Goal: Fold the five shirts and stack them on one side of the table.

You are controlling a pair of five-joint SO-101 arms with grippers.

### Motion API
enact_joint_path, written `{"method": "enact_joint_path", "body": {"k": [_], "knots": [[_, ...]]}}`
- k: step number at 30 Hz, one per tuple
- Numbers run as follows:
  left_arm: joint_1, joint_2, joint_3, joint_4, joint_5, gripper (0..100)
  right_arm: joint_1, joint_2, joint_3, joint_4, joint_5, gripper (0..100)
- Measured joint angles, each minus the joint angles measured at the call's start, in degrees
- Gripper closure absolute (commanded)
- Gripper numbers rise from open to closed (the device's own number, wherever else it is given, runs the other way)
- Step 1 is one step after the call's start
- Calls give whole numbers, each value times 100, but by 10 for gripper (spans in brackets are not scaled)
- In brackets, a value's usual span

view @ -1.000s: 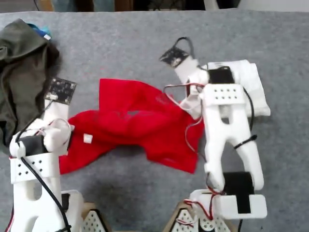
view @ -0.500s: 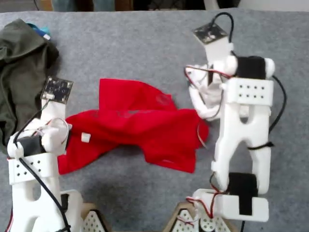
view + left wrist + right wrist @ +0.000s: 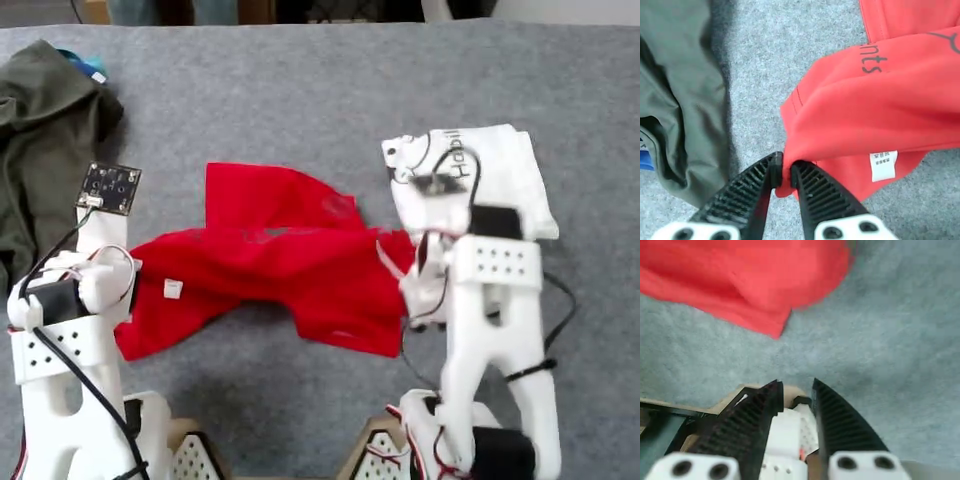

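Pullback on the right side, so the red shirt (image 3: 270, 260) looks like it's next up

Half a second back the right arm was stretched out over the folded white shirt (image 3: 480, 180). Now it's tucked in toward its own base, and the white one sits uncovered on the table (image 3: 300, 90), just beside the red shirt's right edge. Right tool (image 3: 796, 390) is a little spread with nothing in it, pointing down at bare table near a red corner. Left tool (image 3: 785, 167) is pinching a fold at the red shirt's left edge and has slid back a touch. The red one lies crumpled mid-table, with an olive shirt (image 3: 45, 130) bunched at the far left. My guess: white is done, and red needs flattening first.
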Motion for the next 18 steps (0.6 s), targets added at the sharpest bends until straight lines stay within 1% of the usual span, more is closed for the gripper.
{"method": "enact_joint_path", "body": {"k": [4, 9, 15, 18], "knots": [[0, 0, 0, 0, 0, 971, -484, -79, 246, -308, -501, 876], [0, 0, 0, 0, 0, 971, -1143, 448, 299, -563, -651, 875], [0, 0, 0, 0, 0, 971, -1240, 1881, 299, -1345, -642, 877], [0, 0, 0, 0, 0, 971, -1240, 2523, 299, -1714, -492, 878]]}}
